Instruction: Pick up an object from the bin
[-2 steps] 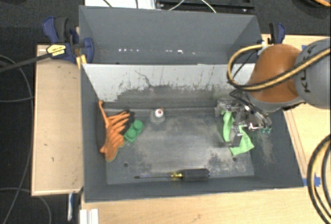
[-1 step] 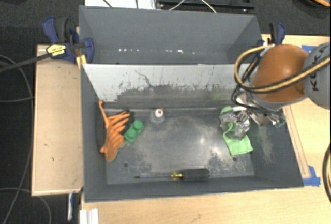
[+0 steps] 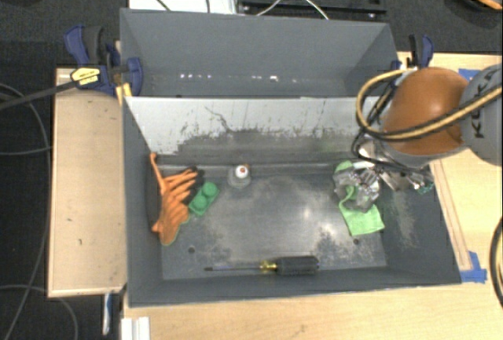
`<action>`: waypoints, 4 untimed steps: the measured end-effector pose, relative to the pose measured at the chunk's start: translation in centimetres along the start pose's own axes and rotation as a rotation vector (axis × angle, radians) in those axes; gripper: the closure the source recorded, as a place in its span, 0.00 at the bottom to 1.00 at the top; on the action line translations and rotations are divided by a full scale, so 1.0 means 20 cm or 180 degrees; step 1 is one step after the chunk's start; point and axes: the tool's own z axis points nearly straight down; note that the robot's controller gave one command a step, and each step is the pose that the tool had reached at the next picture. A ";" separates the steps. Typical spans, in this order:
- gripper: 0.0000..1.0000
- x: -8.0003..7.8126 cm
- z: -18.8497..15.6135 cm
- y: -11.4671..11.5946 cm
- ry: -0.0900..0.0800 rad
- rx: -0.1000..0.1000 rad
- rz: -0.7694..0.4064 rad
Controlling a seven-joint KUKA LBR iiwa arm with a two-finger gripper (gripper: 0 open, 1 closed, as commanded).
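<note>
Gripper (image 3: 358,188) is hanging low over the right end of the bin (image 3: 259,48); whether it is released or clenched cannot be told. A flat green piece (image 3: 364,221) is lying just beside it, toward the near wall, so a grasp is probably needing only a short shift that way. The orange rubbery thing (image 3: 171,201) and black-handled screwdriver (image 3: 295,265) are lying well apart, leftward.
</note>
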 end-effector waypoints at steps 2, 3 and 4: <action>1.00 0.26 -0.10 0.01 -0.0003 0.0002 -0.0078; 1.00 0.25 -0.29 -0.01 -0.0024 0.0024 -0.0155; 1.00 0.39 0.01 -0.01 -0.0012 0.0001 -0.0091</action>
